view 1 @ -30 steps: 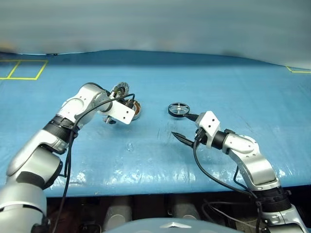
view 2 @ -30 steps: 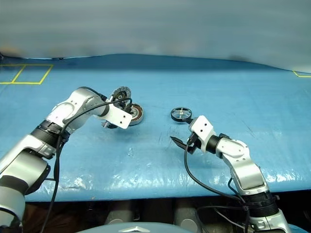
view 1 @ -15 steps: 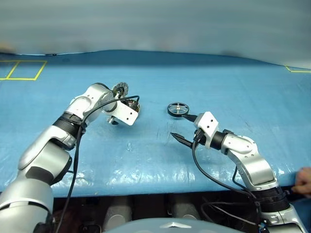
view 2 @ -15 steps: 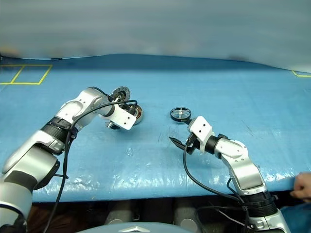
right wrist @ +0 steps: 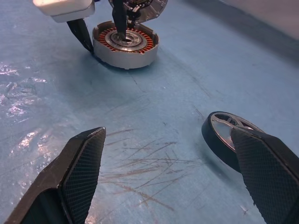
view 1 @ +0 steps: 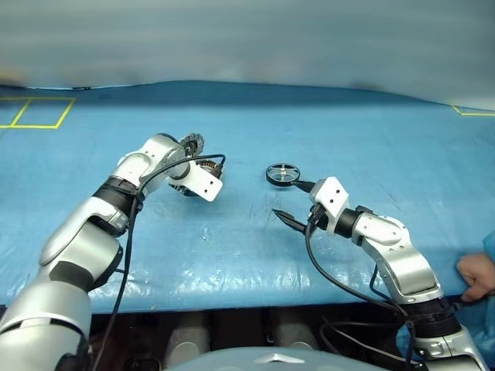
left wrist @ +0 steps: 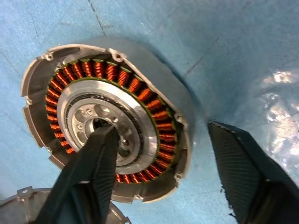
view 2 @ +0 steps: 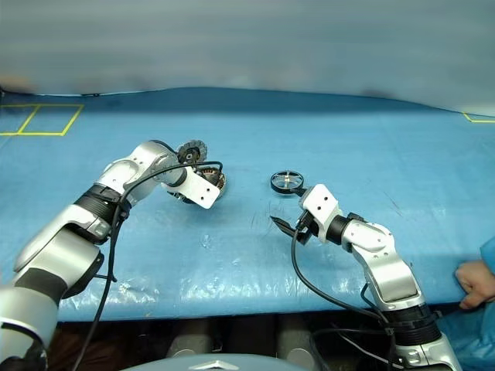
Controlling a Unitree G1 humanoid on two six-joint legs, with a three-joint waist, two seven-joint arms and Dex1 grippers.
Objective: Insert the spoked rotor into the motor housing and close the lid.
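Copper windings mark the housing [view 1: 203, 171] under the left tool [view 1: 192, 182]; rotor [view 2: 287, 182] sits just beside the spread right tool [view 2: 290, 209]. Left wrist: one finger [left wrist: 88, 172] over the hub, the other outside the wall, jaws apart, so I'd pinch that wall squarely. Right wrist: lid [right wrist: 140, 7] stands open behind the housing.

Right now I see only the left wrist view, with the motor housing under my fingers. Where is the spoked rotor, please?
Observer: The spoked rotor lies flat on the blue cover, to the right of the motor housing. Nothing holds it.
Operator: Is the right gripper near it?
Observer: Yes. The right gripper is open beside it, with one fingertip close to its rim.
Operator: And the lid?
Observer: The lid stands open behind the motor housing.
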